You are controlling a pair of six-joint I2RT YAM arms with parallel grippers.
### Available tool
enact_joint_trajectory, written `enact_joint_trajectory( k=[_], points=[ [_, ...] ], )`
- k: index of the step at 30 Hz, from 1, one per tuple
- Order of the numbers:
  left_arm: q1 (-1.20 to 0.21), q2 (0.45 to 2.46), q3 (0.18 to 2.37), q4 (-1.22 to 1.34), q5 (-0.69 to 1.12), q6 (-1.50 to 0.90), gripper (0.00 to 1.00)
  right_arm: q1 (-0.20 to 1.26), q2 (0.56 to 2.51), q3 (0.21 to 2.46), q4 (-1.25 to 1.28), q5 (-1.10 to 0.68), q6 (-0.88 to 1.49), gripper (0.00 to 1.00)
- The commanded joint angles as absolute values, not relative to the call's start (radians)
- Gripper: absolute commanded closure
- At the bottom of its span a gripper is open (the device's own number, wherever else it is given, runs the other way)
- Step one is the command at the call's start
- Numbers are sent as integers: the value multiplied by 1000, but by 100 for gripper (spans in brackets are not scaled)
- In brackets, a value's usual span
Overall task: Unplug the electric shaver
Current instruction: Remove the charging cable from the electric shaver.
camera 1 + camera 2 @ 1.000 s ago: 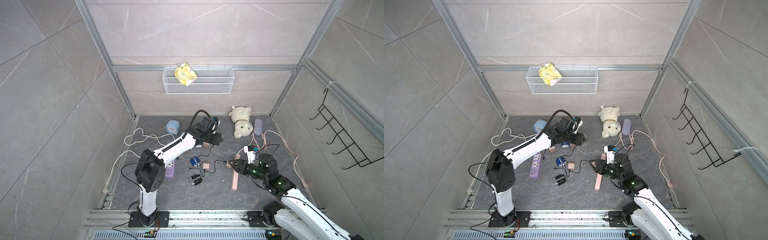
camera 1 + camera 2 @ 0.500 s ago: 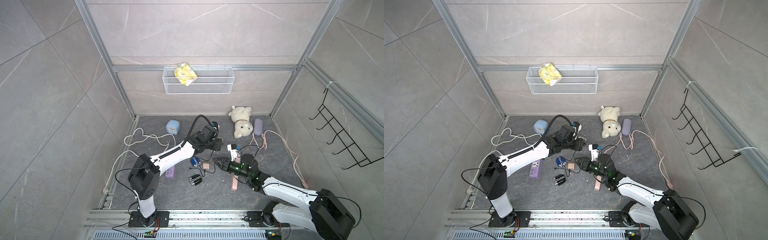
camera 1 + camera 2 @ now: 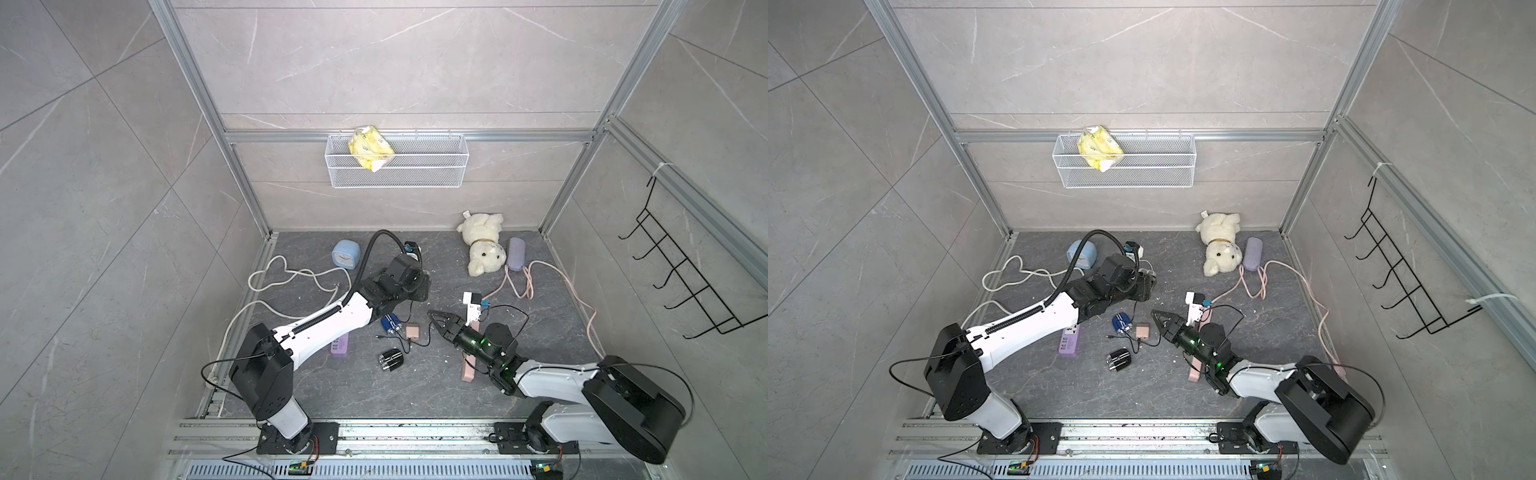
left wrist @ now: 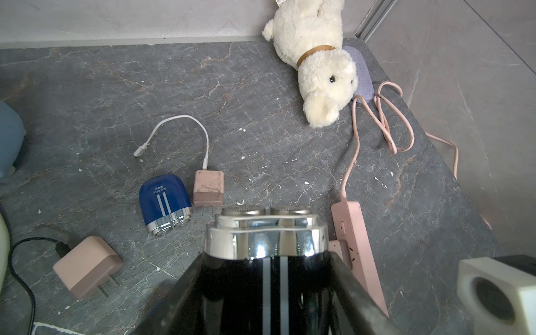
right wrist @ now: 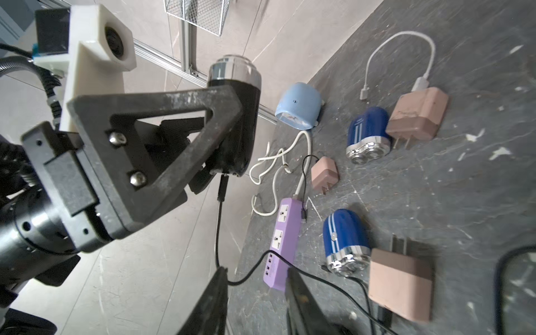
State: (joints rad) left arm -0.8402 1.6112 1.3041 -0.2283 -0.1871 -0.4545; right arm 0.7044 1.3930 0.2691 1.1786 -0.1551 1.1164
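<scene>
Evidently the pull-out step is in hand. In both top views the left hand (image 3: pixel 409 286) hangs above the tabletop (image 3: pixel 415 390), with the right hand (image 3: pixel 433 314) near it. Left wrist: its fingers pinch the black electric shaver (image 4: pixel 261 246). Right wrist: the right hand is spread, the shaver's cable (image 5: pixel 217 232) crossing the gap; next, probably, close near the plug (image 5: pixel 222 185) and pull.
</scene>
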Motion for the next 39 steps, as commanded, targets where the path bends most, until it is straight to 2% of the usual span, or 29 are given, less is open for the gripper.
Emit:
enact_joint_trajectory(
  k=[1,8,23,33,39],
  points=[
    [-858,1582,1302,-152,-236,-478,63,733,1513,300,1436,-129,1187,67],
    [-860,1561,1267,-134,-260,-482,63,822,1519,344,1436,-80,1096,67],
    [-871,1535,1252,-126,-240,-511,63,834,1536,365,1376,-14,1046,69],
    [-893,1536,1253,-110,-232,-518,63,835,1528,388,1311,-3,1024,81],
    [-899,1534,1255,-111,-238,-511,64,835,1529,376,1345,0,992,99]
  ],
)
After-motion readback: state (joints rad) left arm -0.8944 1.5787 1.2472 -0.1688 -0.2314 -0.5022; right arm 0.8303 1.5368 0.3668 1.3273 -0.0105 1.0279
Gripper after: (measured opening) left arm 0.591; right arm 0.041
